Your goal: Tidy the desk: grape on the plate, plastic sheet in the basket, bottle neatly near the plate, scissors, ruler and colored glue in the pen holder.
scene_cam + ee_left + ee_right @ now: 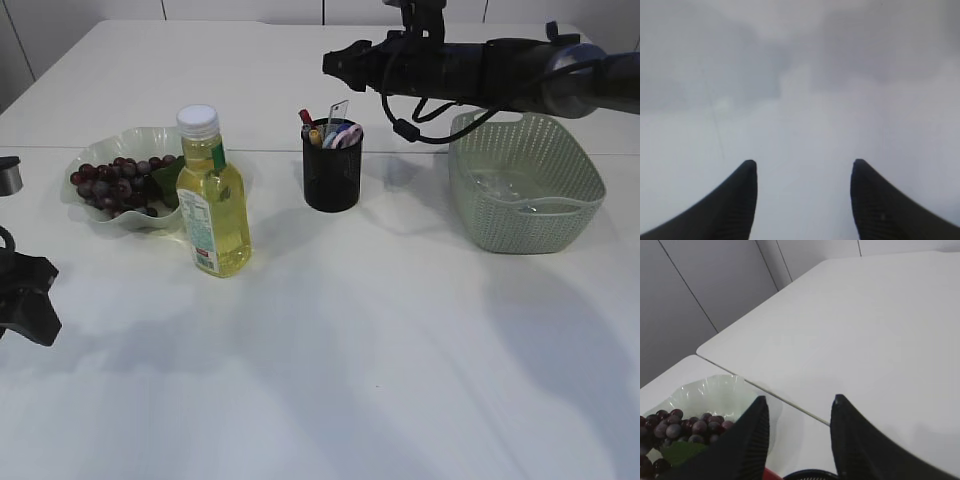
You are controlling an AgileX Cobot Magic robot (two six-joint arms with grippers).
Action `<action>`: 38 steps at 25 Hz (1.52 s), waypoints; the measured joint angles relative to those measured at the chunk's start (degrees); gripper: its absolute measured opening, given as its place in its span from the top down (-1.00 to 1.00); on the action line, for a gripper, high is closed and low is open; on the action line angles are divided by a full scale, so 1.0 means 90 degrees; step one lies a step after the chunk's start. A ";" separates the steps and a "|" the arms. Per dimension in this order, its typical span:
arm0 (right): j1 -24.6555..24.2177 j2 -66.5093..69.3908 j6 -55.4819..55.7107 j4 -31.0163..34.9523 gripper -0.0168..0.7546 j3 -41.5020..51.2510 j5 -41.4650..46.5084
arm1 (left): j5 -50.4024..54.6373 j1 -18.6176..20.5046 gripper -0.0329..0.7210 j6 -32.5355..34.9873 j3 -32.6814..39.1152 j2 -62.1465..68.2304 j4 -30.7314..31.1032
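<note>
The grapes [112, 185] lie on the pale green plate [95, 150] at the left; they also show in the right wrist view [670, 427] on the plate [715, 392]. The bottle [212, 200] of yellow liquid stands upright beside the plate. The black pen holder [331, 170] holds the scissors, ruler and colored glue; its rim shows in the right wrist view [807, 475]. The clear plastic sheet [515, 190] lies in the green basket [525, 225]. My right gripper [335, 65] hangs open and empty above the pen holder [799, 401]. My left gripper [802, 162] is open and empty over bare table.
The white table [350, 350] has a seam across its back part. My left arm [25, 300] rests low at the left edge. My right arm [500, 70] stretches over the basket from the right.
</note>
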 joint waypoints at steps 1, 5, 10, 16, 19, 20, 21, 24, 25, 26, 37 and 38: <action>0.0000 -0.0026 0.0218 -0.0223 0.08 0.0000 0.0000 | 0.0000 0.0000 -0.24 0.0000 0.0000 0.0000 0.0000; 0.0000 -0.0399 0.2252 -0.2329 0.07 0.0000 -0.0091 | 0.0000 0.0000 -0.24 0.0000 0.0000 0.0000 -0.0009; 0.0000 -0.1443 0.6210 -0.6195 0.07 0.0000 0.1057 | 0.0000 0.0000 -0.24 0.0000 0.0000 0.0000 -0.0037; 0.0000 -0.2640 0.9282 -0.9567 0.07 0.0000 0.3258 | -0.0015 0.0000 -0.24 0.0000 0.0000 0.0000 -0.0050; 0.0000 -0.3214 0.9627 -1.0521 0.07 0.0104 0.3937 | -0.0073 0.0000 -0.24 0.0000 0.0000 0.0000 -0.0050; 0.0000 -0.3408 0.9694 -1.0766 0.07 0.0226 0.4029 | -0.0089 0.0000 -0.24 0.0000 0.0000 0.0000 -0.0062; 0.0000 -0.3607 0.9798 -1.0995 0.07 0.0398 0.4070 | -0.0089 0.0000 -0.24 0.0000 0.0000 0.0000 -0.0072; 0.0000 -0.4159 1.0007 -1.1368 0.07 0.1026 0.4158 | -0.0104 0.0000 -0.24 0.0000 0.0000 0.0000 -0.0124; 0.0000 -0.4316 1.0045 -1.1403 0.07 0.1223 0.4170 | -0.0120 0.0000 -0.24 0.0000 0.0000 0.0000 -0.0124; 0.0000 -0.4504 1.0058 -1.1429 0.07 0.1455 0.4170 | -0.0133 0.0000 -0.24 0.0000 0.0000 0.0000 -0.0128; 0.0000 -0.6405 1.0103 -1.1584 0.07 0.3370 0.4070 | -0.0238 0.0000 -0.24 0.0000 0.0000 -0.0383 -0.0217; 0.0000 -0.6625 1.0147 -1.1612 0.07 0.3539 0.4047 | -0.0238 0.0000 -0.24 0.0000 0.0000 -0.0504 -0.0221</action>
